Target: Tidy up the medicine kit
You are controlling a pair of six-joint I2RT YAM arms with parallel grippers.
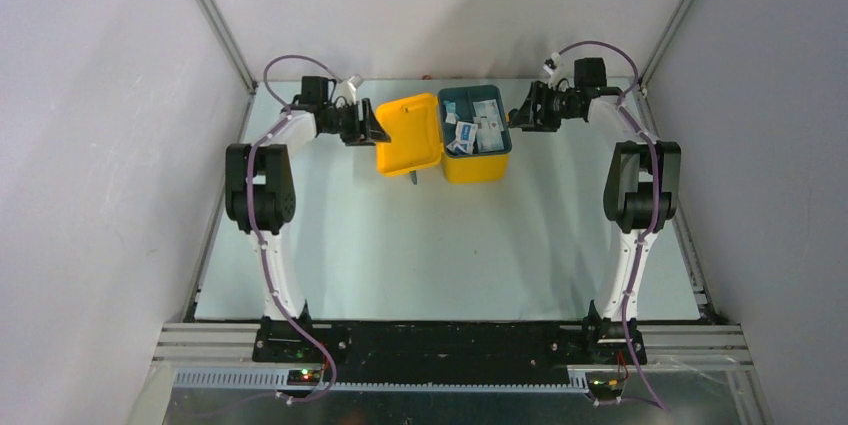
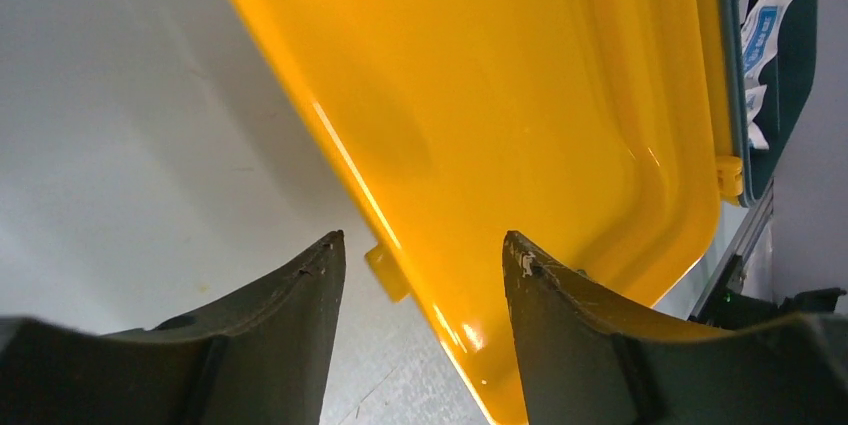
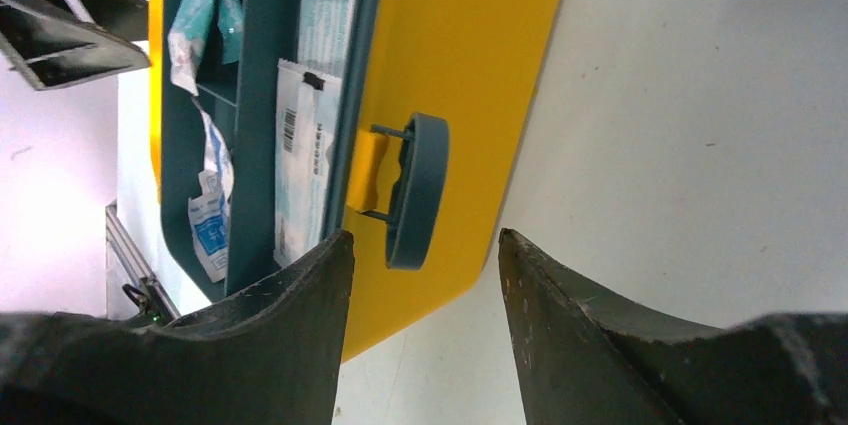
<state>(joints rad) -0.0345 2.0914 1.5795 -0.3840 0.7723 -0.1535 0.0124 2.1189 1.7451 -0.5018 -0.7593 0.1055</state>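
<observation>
medicine kit [image 1: 470, 160] laid open, lid edge [image 2: 360, 145] framed between parted jaws of left gripper [image 2: 424, 245], handle [image 3: 420, 190] faced by right gripper [image 3: 425, 240], likewise spread, nothing held, table [image 3: 700, 95] surface exposed beside it

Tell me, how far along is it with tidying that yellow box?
Done: the medicine kit stands open, its lid swung out to the side, and sachets lie in the teal tray inside. In hand: nothing; the left fingers gape at the lid's edge, the right fingers by the handle. Left: the sachets look jumbled, and the lid is not yet shut.
</observation>
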